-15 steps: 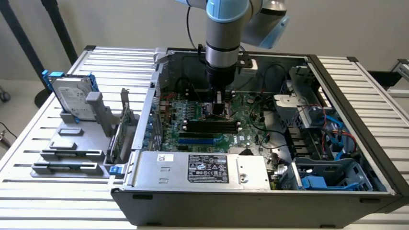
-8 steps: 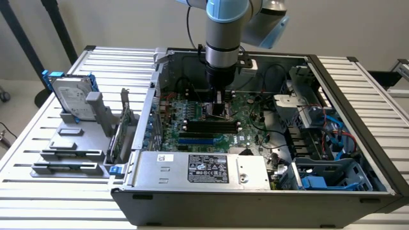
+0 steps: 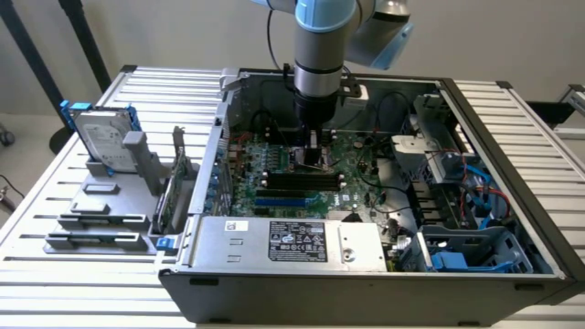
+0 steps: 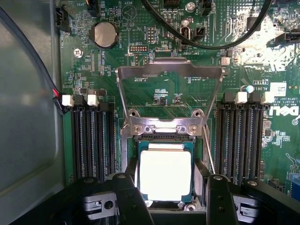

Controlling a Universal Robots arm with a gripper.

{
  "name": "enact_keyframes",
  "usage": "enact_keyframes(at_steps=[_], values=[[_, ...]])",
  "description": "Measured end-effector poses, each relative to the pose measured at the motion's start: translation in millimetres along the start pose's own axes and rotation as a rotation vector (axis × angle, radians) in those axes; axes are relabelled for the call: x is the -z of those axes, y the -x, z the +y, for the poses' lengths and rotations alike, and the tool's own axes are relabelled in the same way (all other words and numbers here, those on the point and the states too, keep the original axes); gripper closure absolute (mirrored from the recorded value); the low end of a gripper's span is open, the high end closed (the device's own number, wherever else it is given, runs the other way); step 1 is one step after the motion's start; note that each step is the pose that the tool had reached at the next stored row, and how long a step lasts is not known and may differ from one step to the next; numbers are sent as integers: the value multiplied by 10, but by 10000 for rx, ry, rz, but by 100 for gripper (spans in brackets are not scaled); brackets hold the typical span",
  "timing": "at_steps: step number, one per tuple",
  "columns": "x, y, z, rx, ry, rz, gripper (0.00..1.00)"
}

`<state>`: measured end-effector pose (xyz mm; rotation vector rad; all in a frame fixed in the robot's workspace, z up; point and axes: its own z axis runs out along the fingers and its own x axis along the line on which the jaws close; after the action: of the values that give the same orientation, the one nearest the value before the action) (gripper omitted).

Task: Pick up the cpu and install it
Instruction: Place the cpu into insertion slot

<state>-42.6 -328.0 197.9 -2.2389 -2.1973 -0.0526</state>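
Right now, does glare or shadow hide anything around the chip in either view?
Wrist view: the chip is washed out white by glare, no markings readable; the open gripper flanking it is dark. Exterior view: the case interior is dim under the arm.

A plain pale wall (image 3: 174, 34) is seen at the back, evenly lit and unmarked. Two dark slanted poles (image 3: 85, 38) are set against it at the exterior view's left. The bench (image 3: 64, 295) is built of pale metal slats laid side by side with dark grooves between them, and soft light is reflected from their tops. Past the bench's edge at the exterior view's left, a patch of pale floor (image 3: 27, 127) is shown. At the exterior view's right, a dark block (image 3: 549, 110) is seen just beyond the bench.
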Motion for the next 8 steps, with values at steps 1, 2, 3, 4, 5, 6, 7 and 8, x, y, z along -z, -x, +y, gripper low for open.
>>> enact_keyframes(at_steps=[1, 2, 3, 4, 5, 6, 7, 8], values=[[-2, -1, 3, 8, -1, -5, 45], [-3, -2, 3, 12, -1, -6, 45], [-4, -1, 3, 15, -1, -6, 45], [-6, -1, 3, 18, 0, -7, 45], [-8, -1, 3, 21, -1, -8, 45], [-10, -1, 3, 26, -2, -10, 45], [-12, -1, 3, 30, -1, -11, 45], [-14, -1, 3, 37, -3, -14, 45]])
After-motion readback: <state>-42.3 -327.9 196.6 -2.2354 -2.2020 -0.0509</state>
